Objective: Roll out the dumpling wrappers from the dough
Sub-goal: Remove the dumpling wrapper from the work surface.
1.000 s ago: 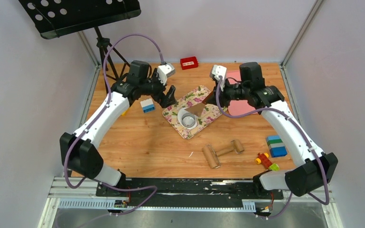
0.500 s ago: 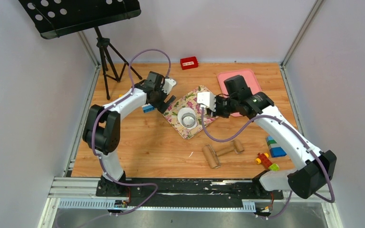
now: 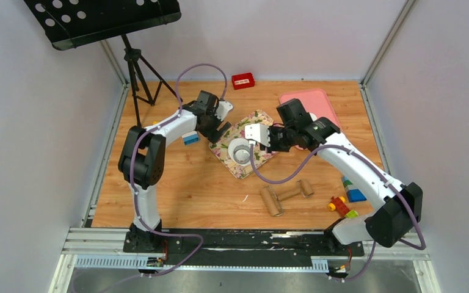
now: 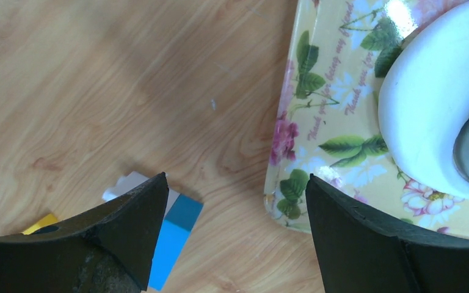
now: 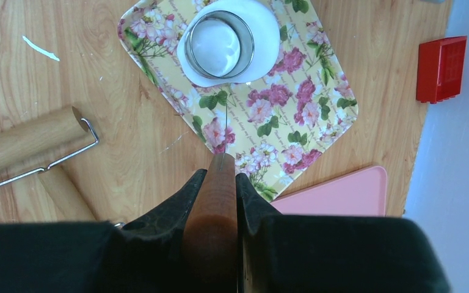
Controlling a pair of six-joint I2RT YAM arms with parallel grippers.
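A flattened white sheet of dough lies on the floral tray, with a metal ring cutter standing on it; white dough shows inside the ring. A separate round dumpling wrapper lies on the pink board. My right gripper is shut on the brown wooden handle of a thin-bladed tool that points at the dough from above the tray's right side. My left gripper hangs open over the tray's left corner, nothing between its fingers; in the top view it is at the tray's left edge.
A wooden rolling pin lies in front of the tray. A pink board lies at the back right, a red block at the back. A white-and-blue block sits left of the tray. Toy blocks lie at the right, a music stand at the back left.
The left arm has swung in to the tray's left edge, its jaws slightly narrower. The right arm has lowered the wooden-handled tool over the tray.
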